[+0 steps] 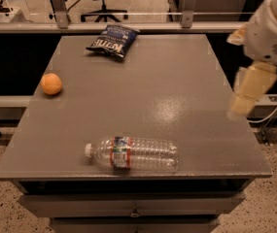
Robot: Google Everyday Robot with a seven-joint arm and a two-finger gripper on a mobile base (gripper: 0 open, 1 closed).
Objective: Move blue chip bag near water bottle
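**A:** Where is the blue chip bag (112, 41)?

**B:** At the far edge of the bench (177, 81), left of centre, lying flat with its white lettering up. The water bottle (133, 154) lies on its side at the near edge, cap pointing left. They are well apart, with most of the bench's depth between them.

**A:** And the hand?

**B:** The hand (245, 98) hangs off the bench's right side, outside its edge and touching nothing. It is fully open.

**A:** How will the bag handle?

**B:** Light and soft, I'd judge. It is crinkly film, mostly air, with brittle chips inside. It should buckle under a squeeze, and the smooth film may slip. I'd take it across the puffed middle or by a crimped end seam, firmly enough to carry it but not so hard as to crush it.

**A:** Is anything in the way?

**B:** An orange (51, 84) sits near the left edge, apart from both. The bottle is round and lying down, so a nudge could roll it. It would be better to set the bag just beside it, not against it.
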